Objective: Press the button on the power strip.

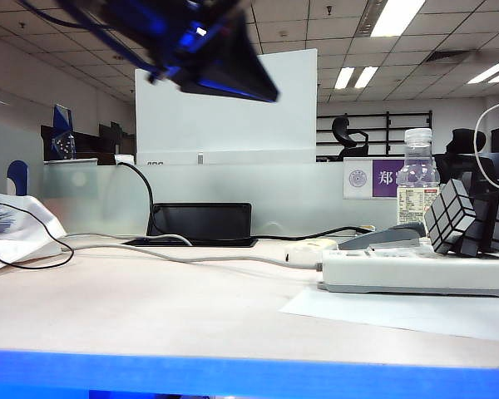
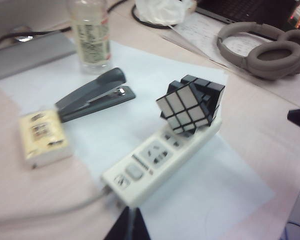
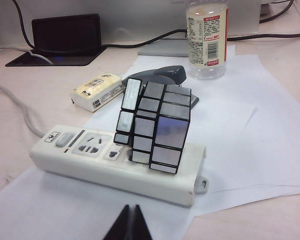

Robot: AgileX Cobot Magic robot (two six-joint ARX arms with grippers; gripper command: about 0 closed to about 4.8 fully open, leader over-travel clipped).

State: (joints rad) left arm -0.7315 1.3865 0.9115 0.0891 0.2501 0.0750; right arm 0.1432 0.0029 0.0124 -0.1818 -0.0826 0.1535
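Task at its end: we see the power strip (image 3: 115,165) on white paper (image 3: 250,130), mirror cube (image 3: 155,127) sitting on it, button (image 3: 63,139) at the cord end bare. Left gripper (image 2: 127,225) and right gripper (image 3: 130,222) are above, jaws closed, empty.

Cube (image 3: 155,127) on power strip (image 3: 90,162) (stapler (image 3: 162,76) behind) — grippers above.

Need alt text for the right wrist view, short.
An off-white power strip lies on white paper with a mirror cube sitting on its sockets and its grey button bare at the cord end. The right gripper hangs shut just short of it; behind are a stapler, bottle and small pack.
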